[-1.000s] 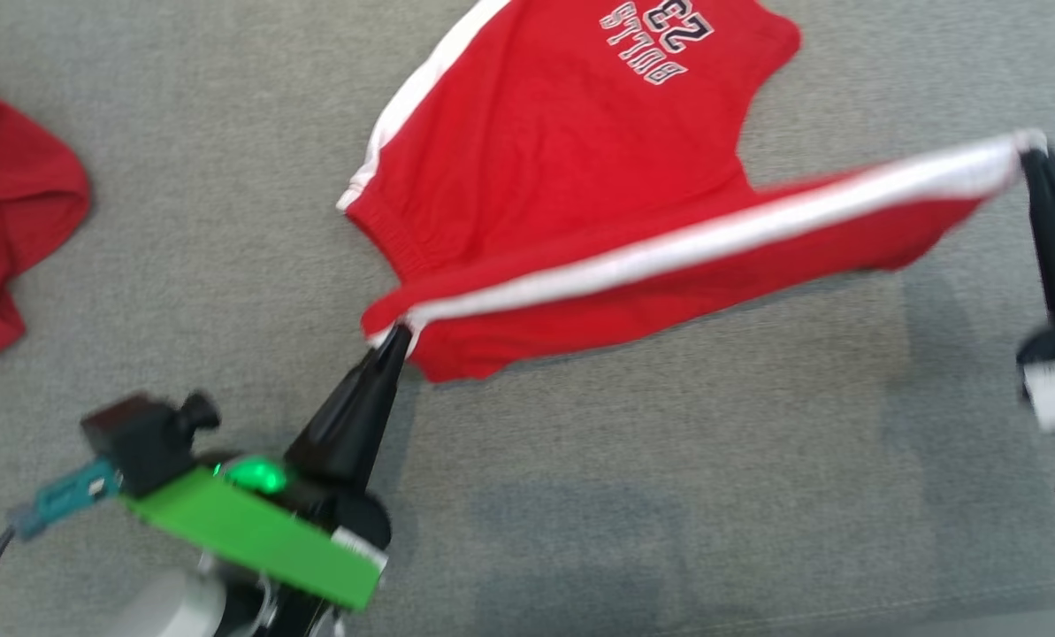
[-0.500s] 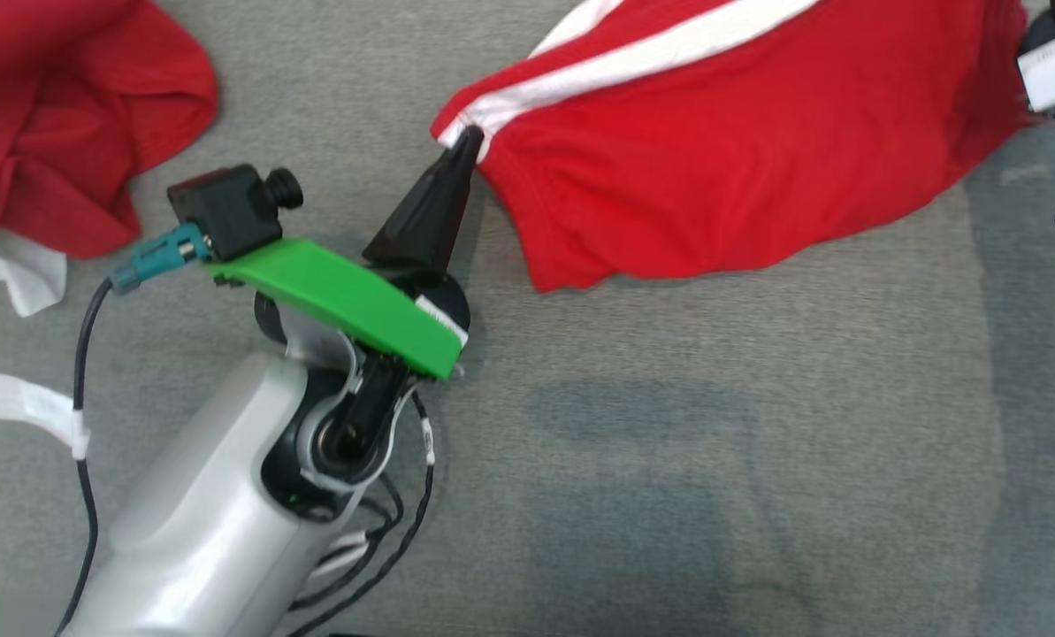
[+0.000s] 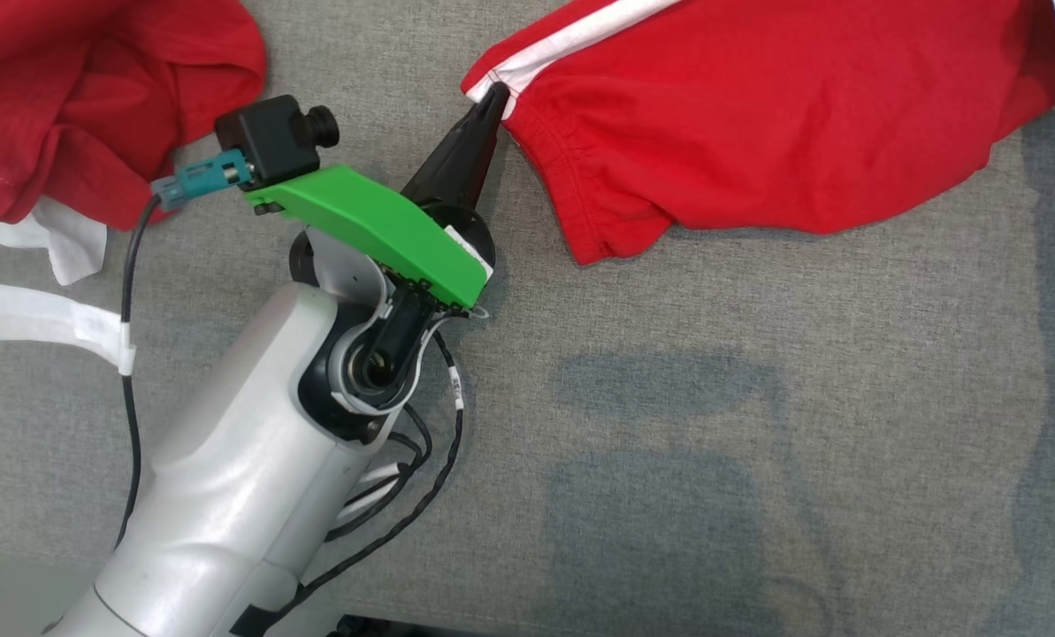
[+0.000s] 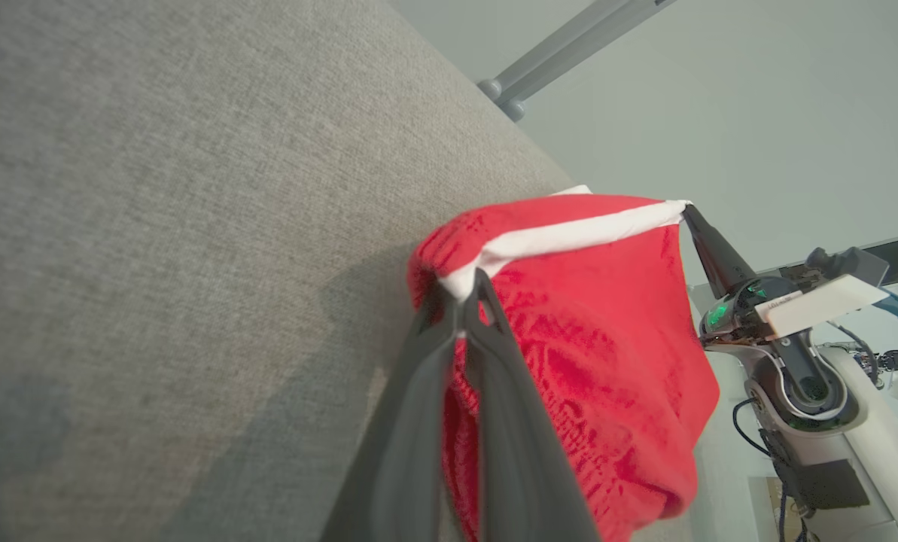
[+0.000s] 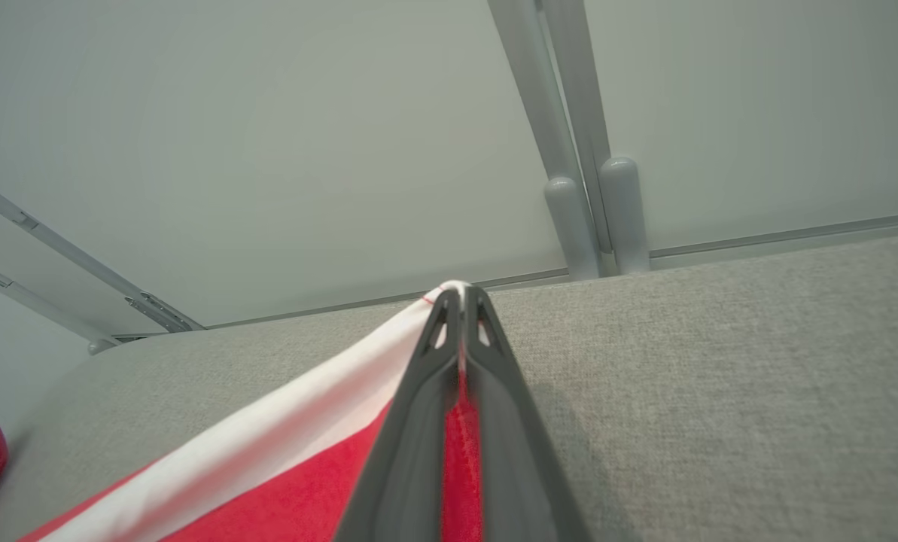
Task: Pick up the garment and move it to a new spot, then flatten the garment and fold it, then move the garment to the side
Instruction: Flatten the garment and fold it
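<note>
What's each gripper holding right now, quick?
Left gripper: closed on the striped red garment, pinching one end of its white stripe.
Right gripper: closed on the striped red garment, pinching the stripe's other end.

**Red garment [image 3: 757,115] strung by its stripe**

Red knit cloth with a white stripe [image 3: 571,40] along one edge, spread across the head view from 12 to 2 o'clock. Pinched at both ends of that stripe and drawn taut between them. Body sagging below in a loose, rumpled fold. Gathered elastic hem [image 3: 571,177] curving down toward 6 o'clock at the near end.
</note>
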You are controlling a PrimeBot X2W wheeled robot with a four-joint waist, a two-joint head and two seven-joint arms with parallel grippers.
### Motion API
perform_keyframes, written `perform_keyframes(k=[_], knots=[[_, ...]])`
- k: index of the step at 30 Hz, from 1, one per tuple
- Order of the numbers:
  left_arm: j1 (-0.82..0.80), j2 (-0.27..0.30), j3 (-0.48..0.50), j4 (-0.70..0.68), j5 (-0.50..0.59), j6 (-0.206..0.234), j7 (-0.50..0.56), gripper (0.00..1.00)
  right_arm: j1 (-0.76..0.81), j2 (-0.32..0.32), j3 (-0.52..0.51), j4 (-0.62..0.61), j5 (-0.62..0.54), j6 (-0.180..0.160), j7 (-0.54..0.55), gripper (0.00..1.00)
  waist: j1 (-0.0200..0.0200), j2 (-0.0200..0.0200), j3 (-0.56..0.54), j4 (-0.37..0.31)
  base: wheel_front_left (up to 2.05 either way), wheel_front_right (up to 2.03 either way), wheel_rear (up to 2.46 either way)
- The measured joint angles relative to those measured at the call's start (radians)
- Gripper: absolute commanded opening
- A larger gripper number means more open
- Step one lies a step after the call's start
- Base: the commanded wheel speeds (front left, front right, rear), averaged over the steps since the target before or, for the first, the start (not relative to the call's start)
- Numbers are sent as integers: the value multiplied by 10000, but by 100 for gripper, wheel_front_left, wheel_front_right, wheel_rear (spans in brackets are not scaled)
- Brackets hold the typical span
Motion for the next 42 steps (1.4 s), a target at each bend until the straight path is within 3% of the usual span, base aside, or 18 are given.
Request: perform_keyframes(k=[1, 2, 3, 4, 11, 18, 25, 27, 32, 36, 39, 40, 41, 42], knots=[[-40, -65, 8, 142, -36, 23, 48, 0, -74, 6, 98, 153, -63, 0, 0, 0, 0, 0, 16, -8, 0, 0, 0], [-86, -100, 13, 251, -65, 94, 119, 20, -140, 17, 228, 301, -144, 0, -4, 3, 0, 0, 29, -22, 0, 0, 0], [-131, -105, 31, 337, -67, 102, 119, 57, -198, 40, 347, 422, -236, 0, -59, 47, 0, 0, 37, -39, 0, 0, 0], [-181, -107, 73, 410, -67, 134, 109, 100, -271, 96, 426, 520, -268, 0, -146, 100, 0, 0, 40, -61, 0, 0, 0], [-342, -46, 213, 558, -84, 217, 111, 100, -559, 196, 1415, 698, -414, 0, -125, 100, 0, 0, -74, -251, 0, 0, 0], [-291, 679, -105, -272, 813, 587, -174, 100, -688, -510, 2311, 48, -506, 0, 263, 100, 0, 0, -278, -541, 0, 0, 0], [645, 1981, -656, -2038, 3183, 1847, -1450, 100, -554, -1331, 2443, 575, -640, 0, 1436, 100, 0, 0, -418, -407, 0, 0, 0], [1029, 2173, -550, -2387, 3386, 2249, -1818, 100, -455, -1354, 2435, 740, -579, 0, 1726, 100, 0, 0, -419, -251, 0, 0, 0], [2015, 2219, -161, -3012, 3670, 2801, -2349, 100, -276, -1430, 2378, 1135, -194, 2, 2621, 100, 0, 0, -419, 168, 0, 0, 0], [2629, 2138, 88, -3150, 3756, 2807, -2487, 100, -211, -1561, 2148, 1632, -105, 2, 3329, 100, 0, 0, -481, 499, 0, 0, 0], [3003, 2021, 234, -3112, 3753, 2711, -2533, 100, 6, -1444, 1908, 1547, 711, -6, 4146, 100, -1, 0, -621, 700, 0, 0, 0], [3080, 1983, 297, -3083, 3753, 2681, -2535, 100, 96, -1386, 1827, 1471, 1005, -19, 4412, 83, -1, 0, -690, 746, 0, 0, 0], [3129, 1941, 372, -3066, 3754, 2642, -2545, 100, 204, -1354, 1816, 1354, 1206, -19, 4671, 7, -1, 0, -759, 783, 0, 0, 0], [3165, 1902, 437, -3039, 3766, 2614, -2545, 100, 315, -1329, 1808, 1241, 1384, -19, 4930, 0, 0, 0, -830, 813, 0, 0, 0]])
